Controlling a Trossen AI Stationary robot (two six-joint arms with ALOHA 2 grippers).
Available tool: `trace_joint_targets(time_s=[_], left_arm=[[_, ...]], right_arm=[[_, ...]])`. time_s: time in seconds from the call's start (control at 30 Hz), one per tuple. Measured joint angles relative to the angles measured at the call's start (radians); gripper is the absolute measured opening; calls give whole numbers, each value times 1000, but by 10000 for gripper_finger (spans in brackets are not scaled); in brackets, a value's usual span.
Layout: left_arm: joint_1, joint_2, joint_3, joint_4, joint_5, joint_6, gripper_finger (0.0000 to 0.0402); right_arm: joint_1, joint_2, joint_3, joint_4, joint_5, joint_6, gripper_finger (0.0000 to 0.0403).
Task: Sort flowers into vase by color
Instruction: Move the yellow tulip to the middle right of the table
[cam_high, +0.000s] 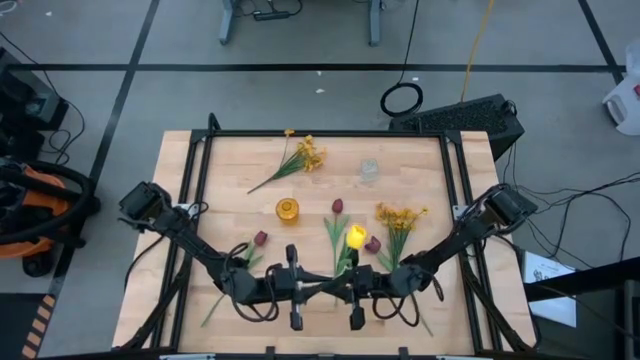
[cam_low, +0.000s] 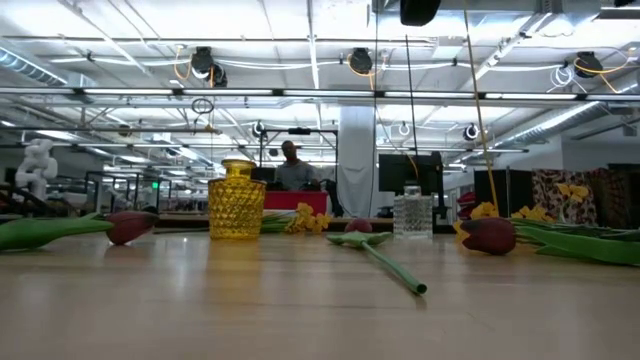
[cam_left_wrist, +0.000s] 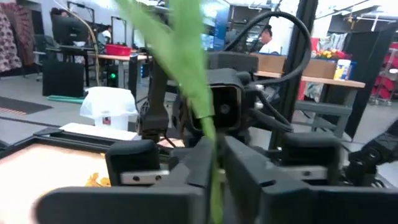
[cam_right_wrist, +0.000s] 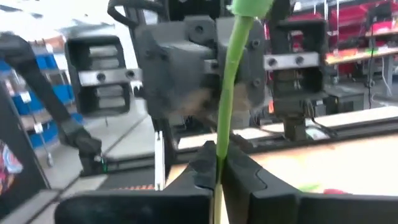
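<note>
My right end effector had its two dark fingers pressed together on the green stem of the yellow artificial tulip, which rose straight up between them. My left end effector faced it at the near-middle of the wooden worktop, its fingers nearly closed around the same stem and a long green leaf; whether they truly gripped it I could not tell.

From above, the two wrists met nose to nose and covered the lower stem. One dark red tulip lay near my left arm, another just beside the yellow bloom, a third farther in. A spray of small yellow blossoms lay beside my right arm, and a second spray near the far edge.

The yellow faceted glass vase and a clear glass vase stood well apart, with bare wood between them and along the far left side.
</note>
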Motion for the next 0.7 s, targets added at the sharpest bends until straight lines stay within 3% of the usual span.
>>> trace_joint_targets(time_s=[0.17, 0.3, 0.4, 0.53, 0.7], left_arm=[[-44, 0, 0, -5, -67, 19, 160], [-76, -1, 0, -74, -256, 23, 227], [-89, -1, 0, -163, -371, -43, 249], [-80, -1, 0, -294, -363, -190, 251], [-41, -1, 0, -378, -219, -321, 244]], right_arm=[[19, -129, 0, -332, 86, 99, 3], [42, -269, 0, -718, 132, 260, 2], [53, -383, 0, -1021, 135, 432, 1], [72, -521, 0, -1410, 150, 673, 1], [96, -622, -10, -1846, 184, 1013, 1]])
